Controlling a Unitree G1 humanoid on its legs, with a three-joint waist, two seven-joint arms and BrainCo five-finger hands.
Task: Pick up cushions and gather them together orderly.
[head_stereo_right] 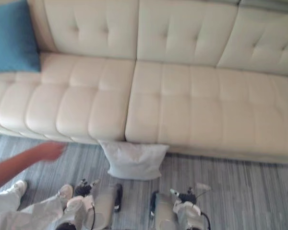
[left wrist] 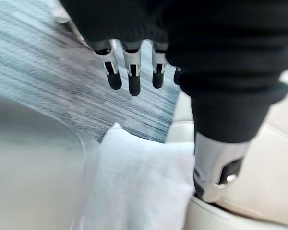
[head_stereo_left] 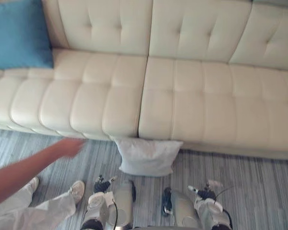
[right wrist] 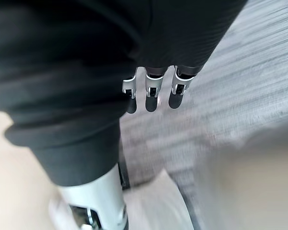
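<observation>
Nothing is gathered yet: your left hand (left wrist: 133, 76) and right hand (right wrist: 152, 93) hang straight-fingered, empty. The white cushion (head_stereo_left: 148, 157) lies on the floor (head_stereo_left: 259, 191) at six o'clock against the sofa (head_stereo_left: 197, 105). The blue cushion (head_stereo_left: 20, 34) sits at ten o'clock on the seat. Both await pickup.

Free room: the sofa seat (head_stereo_left: 192, 100) at centre and right, and the floor (head_stereo_left: 259, 187) at lower right. Obstacles: blue cushion (head_stereo_left: 20, 33) upper left, white cushion (head_stereo_left: 149, 155) lower centre touching the sofa front, person's arm (head_stereo_left: 33, 165) crossing lower left.
</observation>
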